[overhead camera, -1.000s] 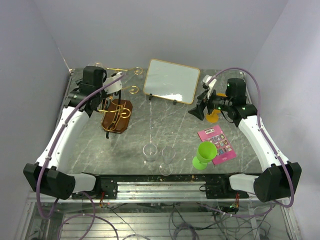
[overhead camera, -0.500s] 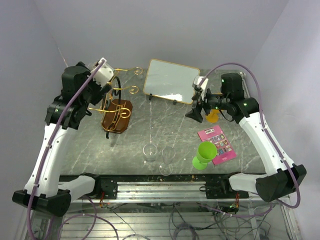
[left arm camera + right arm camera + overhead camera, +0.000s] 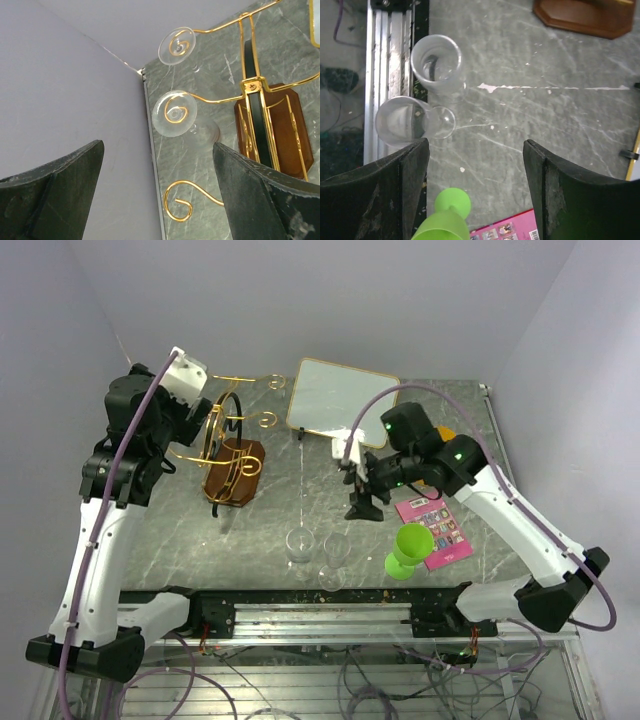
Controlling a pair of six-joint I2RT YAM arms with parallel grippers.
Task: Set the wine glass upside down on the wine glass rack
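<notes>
Wine glass [image 3: 173, 113] hangs bowl-down, its clear round foot caught in a gold wire curl of the wine glass rack [image 3: 252, 86], between the left gripper's [image 3: 156, 145] wide, empty black jaws; a second glass [image 3: 176, 46] hangs beyond. Right gripper [image 3: 475, 142], jaws released, hovers over two clear glasses [image 3: 436, 64] and a green goblet [image 3: 451, 202] on the grey-veined table [image 3: 545, 100].

No word, brand or number can be read anywhere on the bench [image 3: 320, 475]. The pink card [image 3: 512, 231], its corner showing between the right fingers [image 3: 580, 195], bears rows of tiny coloured pictures; any print on it is too small to read.
</notes>
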